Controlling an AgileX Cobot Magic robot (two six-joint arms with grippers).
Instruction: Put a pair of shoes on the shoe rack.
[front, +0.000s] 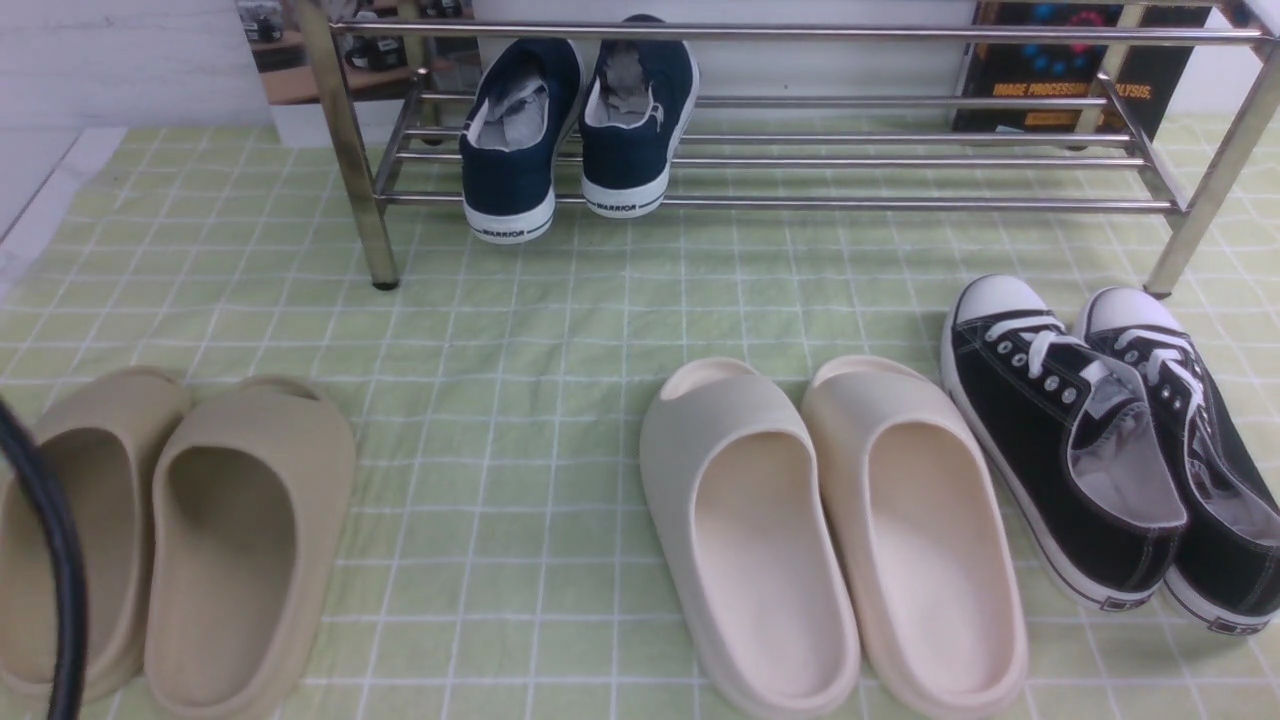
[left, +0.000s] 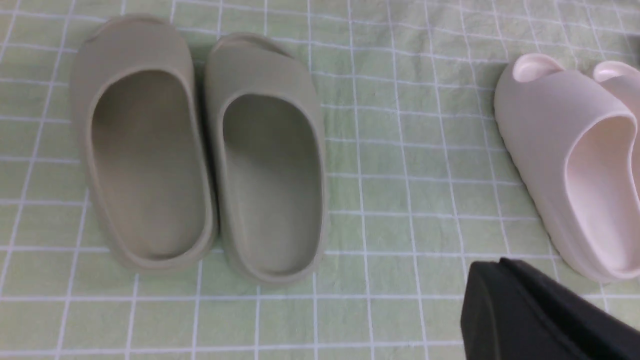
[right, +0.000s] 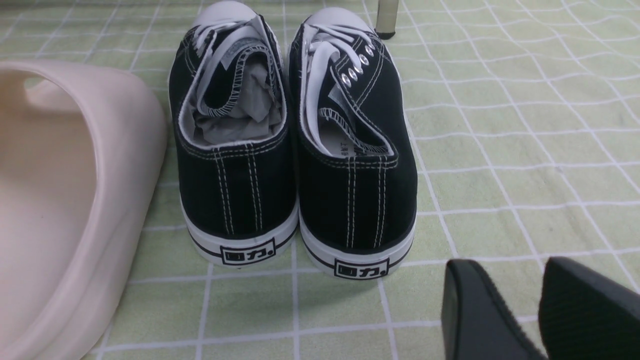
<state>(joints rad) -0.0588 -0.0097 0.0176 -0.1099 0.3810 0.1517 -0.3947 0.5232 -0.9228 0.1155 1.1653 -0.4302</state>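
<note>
Silver shoe rack (front: 780, 204) stretched ahead of you, both navy slip-on sneakers (front: 510, 150) side by side on its lower shelf, your left gripper (left: 505, 262) clenched, empty, your right gripper (right: 507, 262) parted, holding nothing, on the near side of the black sneakers (right: 350, 210).

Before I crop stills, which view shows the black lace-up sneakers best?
The right wrist view: both black lace-up sneakers appear whole or nearly so, close up, with heel labels and stitching sharp. The front view has them smaller, the outer one cut by the frame edge. The left wrist view gives at most an unidentifiable dark sliver at its edge.
</note>
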